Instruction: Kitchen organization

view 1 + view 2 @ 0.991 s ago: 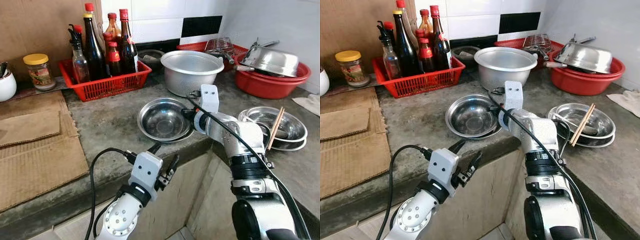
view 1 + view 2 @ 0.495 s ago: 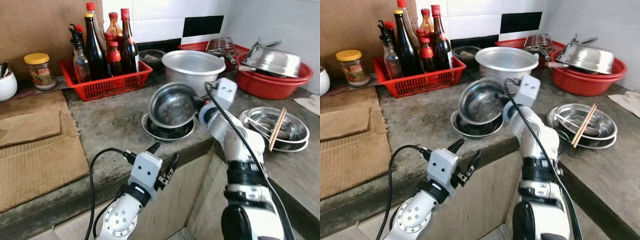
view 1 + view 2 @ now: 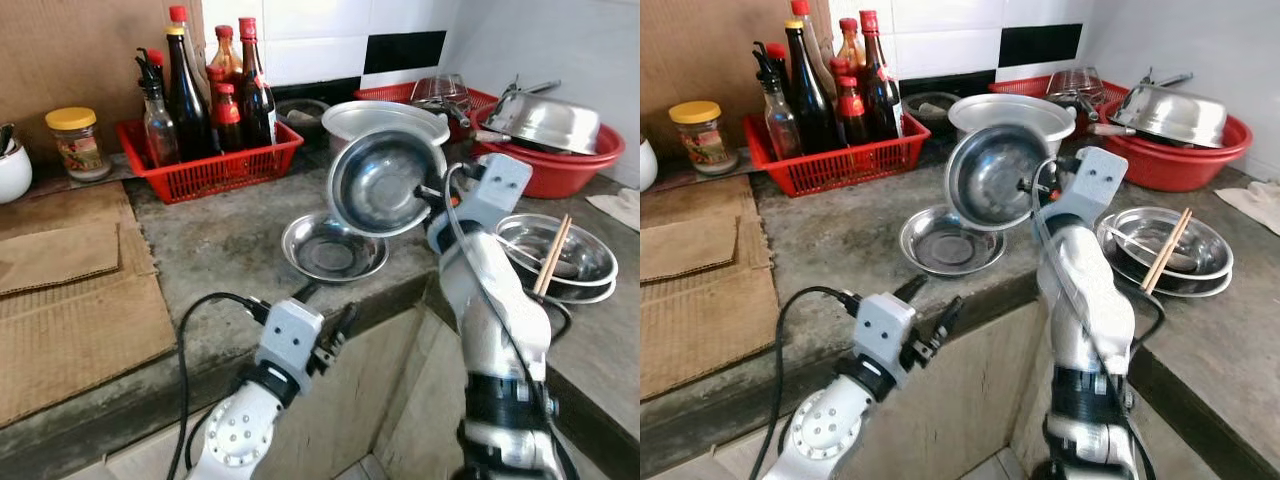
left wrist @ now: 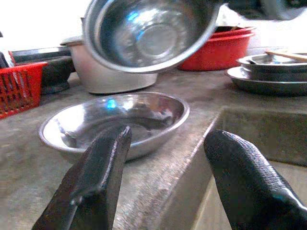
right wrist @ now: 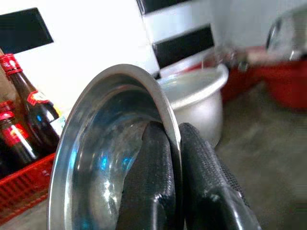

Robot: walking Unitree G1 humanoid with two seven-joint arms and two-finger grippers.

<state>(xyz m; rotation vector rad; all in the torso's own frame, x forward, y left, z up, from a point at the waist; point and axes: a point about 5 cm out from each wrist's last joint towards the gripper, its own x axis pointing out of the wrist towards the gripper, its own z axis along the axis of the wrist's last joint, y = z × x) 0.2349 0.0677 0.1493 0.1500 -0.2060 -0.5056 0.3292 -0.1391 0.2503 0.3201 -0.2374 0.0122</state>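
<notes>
- The right gripper (image 5: pixel 172 158) is clamped on the rim of a steel bowl (image 3: pixel 385 182), one finger inside and one outside, with the rim pinched between them.
- The bowl is held in the air, tilted so its hollow faces the camera, above the counter (image 3: pixel 220 250) and in front of the big pot (image 3: pixel 350 115).
- Under it and a little to the left, a second steel dish (image 3: pixel 333 248) lies flat on the counter near the front edge.
- The left gripper (image 4: pixel 163 177) hovers low in front of the counter edge, its fingers (image 4: pixel 96 177) spread wide with nothing between them; the dish lies just beyond.
- A red basket (image 3: pixel 210 165) of dark bottles (image 3: pixel 190 95) stands at the back left, with a yellow-lidded jar (image 3: pixel 75 142) further left, beside it.
- At the right, stacked steel plates (image 3: pixel 575 265) carry a pair of chopsticks (image 3: pixel 552 255) laid across them.
- Behind them a red basin (image 3: pixel 545 165) holds an upturned steel pan (image 3: pixel 545 120).
- Flattened cardboard (image 3: pixel 70 290) covers the left end of the counter.
</notes>
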